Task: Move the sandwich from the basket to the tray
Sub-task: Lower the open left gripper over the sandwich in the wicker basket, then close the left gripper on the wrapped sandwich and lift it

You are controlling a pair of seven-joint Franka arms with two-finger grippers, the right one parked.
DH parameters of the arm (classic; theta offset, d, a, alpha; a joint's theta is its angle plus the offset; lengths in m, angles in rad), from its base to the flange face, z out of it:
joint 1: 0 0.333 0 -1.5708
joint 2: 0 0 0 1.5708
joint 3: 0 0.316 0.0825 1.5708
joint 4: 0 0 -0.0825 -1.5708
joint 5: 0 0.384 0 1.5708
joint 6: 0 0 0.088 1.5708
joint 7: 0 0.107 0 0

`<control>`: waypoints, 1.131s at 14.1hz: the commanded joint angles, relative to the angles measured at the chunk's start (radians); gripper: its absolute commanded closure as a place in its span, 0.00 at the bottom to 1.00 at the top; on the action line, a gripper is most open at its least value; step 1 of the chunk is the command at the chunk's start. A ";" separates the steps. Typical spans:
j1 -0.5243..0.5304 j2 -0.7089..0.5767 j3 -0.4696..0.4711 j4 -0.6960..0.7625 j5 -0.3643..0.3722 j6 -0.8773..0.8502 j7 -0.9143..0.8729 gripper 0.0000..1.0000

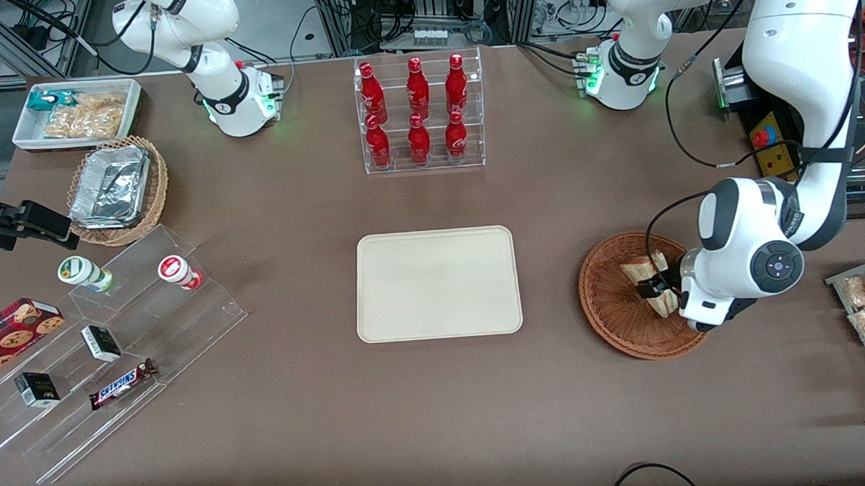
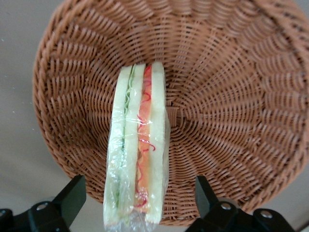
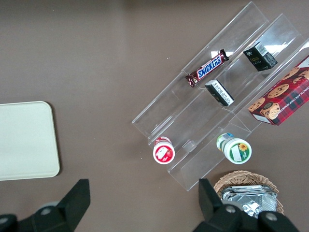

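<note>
Claw (image 2: 137, 205), fingers (image 2: 72, 195) spread wide and straddling the wrapped sandwich (image 2: 137, 159), which stands on edge in the basket (image 2: 231, 96), filling edge up, long axis running between the fingers toward the basket centre; tray (image 1: 437, 284) lies well apart on the bench (image 1: 438, 415).

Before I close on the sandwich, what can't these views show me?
- Front view: the tool over the basket is partly hidden by the wrist, so contact with the sandwich is unclear.
- Left wrist view: the sandwich's near end is cut off at the frame edge.
</note>
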 commanded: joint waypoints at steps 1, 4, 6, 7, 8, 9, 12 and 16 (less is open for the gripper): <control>0.000 0.022 0.005 -0.027 -0.004 0.035 -0.014 0.00; 0.000 0.034 0.020 -0.047 -0.003 0.058 -0.014 0.00; 0.000 0.038 0.024 -0.048 -0.004 0.058 -0.014 0.11; 0.000 0.038 0.024 -0.048 -0.004 0.058 -0.014 0.41; 0.000 0.038 0.024 -0.047 -0.004 0.057 -0.014 0.69; 0.000 0.037 0.024 -0.047 -0.004 0.057 -0.014 0.82; -0.005 0.028 0.022 -0.034 -0.004 0.049 -0.014 0.89; -0.061 0.022 -0.024 0.073 -0.006 0.032 -0.063 0.89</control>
